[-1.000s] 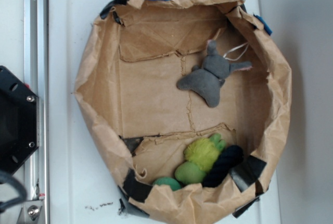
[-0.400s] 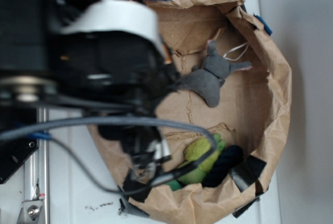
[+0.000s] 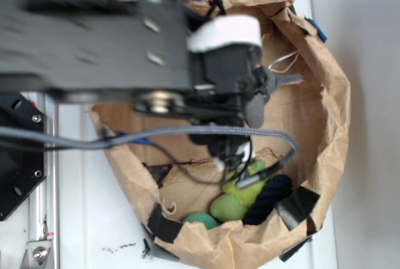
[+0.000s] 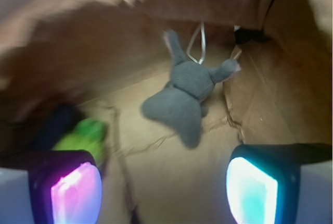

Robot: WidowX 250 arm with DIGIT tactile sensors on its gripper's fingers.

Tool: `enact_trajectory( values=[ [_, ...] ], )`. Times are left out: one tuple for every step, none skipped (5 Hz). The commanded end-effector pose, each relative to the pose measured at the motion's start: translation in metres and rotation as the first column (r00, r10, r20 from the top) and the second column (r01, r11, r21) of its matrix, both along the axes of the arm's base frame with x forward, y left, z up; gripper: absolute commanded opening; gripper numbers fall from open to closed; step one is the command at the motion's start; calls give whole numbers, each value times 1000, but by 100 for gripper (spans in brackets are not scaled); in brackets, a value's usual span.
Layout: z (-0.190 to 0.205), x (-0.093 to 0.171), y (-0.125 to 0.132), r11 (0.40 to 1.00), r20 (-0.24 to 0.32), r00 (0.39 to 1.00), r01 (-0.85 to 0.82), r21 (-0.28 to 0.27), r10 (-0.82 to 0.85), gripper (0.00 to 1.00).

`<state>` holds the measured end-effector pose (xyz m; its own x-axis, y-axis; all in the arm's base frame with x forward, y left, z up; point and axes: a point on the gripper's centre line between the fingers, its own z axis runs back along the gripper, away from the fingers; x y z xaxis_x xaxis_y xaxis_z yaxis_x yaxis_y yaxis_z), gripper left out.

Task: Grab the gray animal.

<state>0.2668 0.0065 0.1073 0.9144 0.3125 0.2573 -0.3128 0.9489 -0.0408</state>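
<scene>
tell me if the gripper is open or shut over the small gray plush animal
Open. In the wrist view the gripper shows two fingertips far apart with nothing between them, and the small gray plush animal lies untouched on the brown paper beyond.

tool [image 4: 164, 185]: fingers wide apart, empty | gray animal [image 4: 184, 95]: flat on brown paper floor [image 4: 156, 174], ahead | green toy [image 4: 83, 135]: left, blurred

Arm now farther right, gripper [image 4: 164, 193] above the gray animal [image 4: 183, 96], partly covering it.
</scene>
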Motion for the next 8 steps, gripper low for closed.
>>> enact_trajectory(
  values=[
    [-67,-76,36,999,-50,999,-9,-35,7,100],
    [-53,-26,39,997,-147,987,74,5,-72,100],
    [-53,-26,39,997,-147,987,74,5,-72,100],
    [-53,-26,39,997,-147,987,74,5,-72,100],
    [-53,-26,39,997,-147,987,74,5,-72,100],
    [-53,-26,39,997,-147,987,74,5,-72,100],
    [-53,-26,39,997,-147,987,74,5,-72,100],
    [-24,-76,34,996,-121,990,74,-44,-78,100]
  ],
)
